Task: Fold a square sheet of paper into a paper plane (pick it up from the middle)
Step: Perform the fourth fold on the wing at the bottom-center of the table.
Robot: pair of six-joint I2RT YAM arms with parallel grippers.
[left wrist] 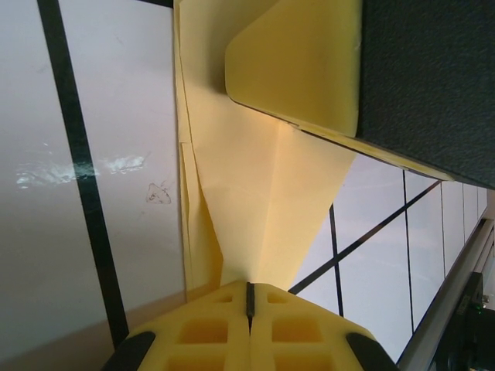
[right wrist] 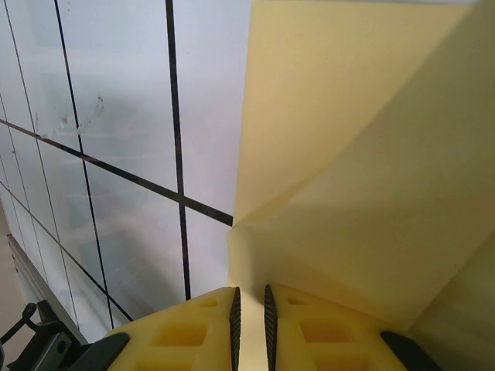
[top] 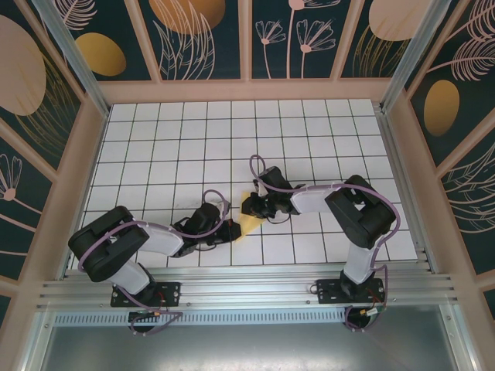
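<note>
Paper [top: 249, 225] on table [top: 193, 131], left end effector [top: 230, 230] at left, right end effector [top: 250, 207] behind

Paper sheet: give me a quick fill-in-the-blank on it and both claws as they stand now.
The paper sheet is pale ____ in colour.
The left claw is ____, not open, pinching its edge.
In the top view the sheet lies ____ the left claw and the right claw.
The table bears a black ____ of lines.
Missing words: yellow; shut; between; grid.

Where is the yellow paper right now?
In the overhead view, the folded yellow paper is front-centre of the table, gripped by the left tool.
</note>
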